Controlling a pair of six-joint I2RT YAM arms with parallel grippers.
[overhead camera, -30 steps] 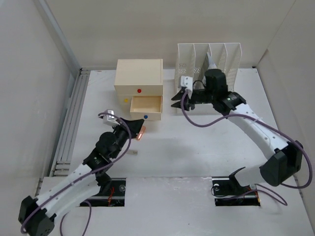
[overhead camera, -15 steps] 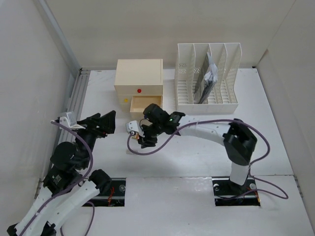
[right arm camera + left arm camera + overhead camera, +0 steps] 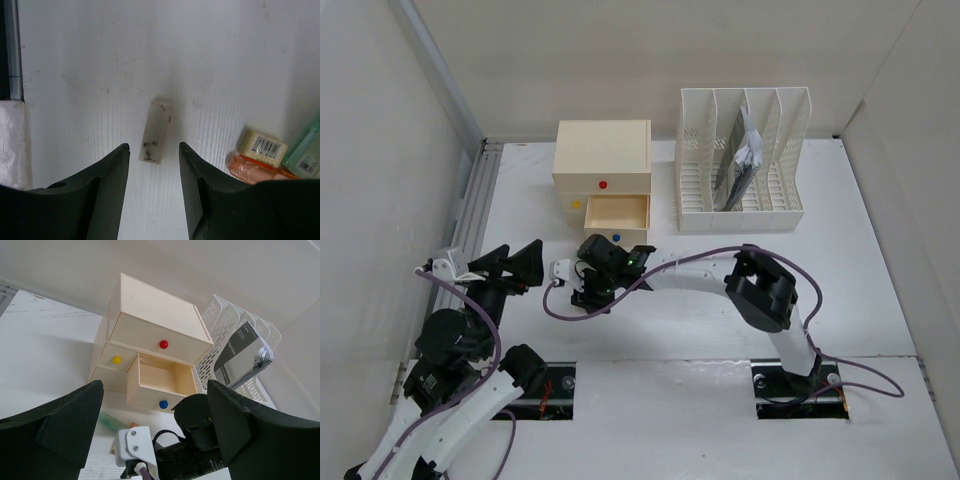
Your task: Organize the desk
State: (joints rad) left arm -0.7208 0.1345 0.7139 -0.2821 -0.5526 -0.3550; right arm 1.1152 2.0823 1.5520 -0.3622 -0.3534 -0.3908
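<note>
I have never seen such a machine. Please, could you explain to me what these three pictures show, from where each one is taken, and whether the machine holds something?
These are two robot arms bolted to a white desk. The top picture looks down from above. The other two come from a camera on each wrist, so the dark shapes there are that arm's own fingers. On the desk stand a cream drawer box, one drawer open, and a white file rack with a notebook. The left gripper is open and empty. The right gripper is open above a small white block; nothing is held.
</note>
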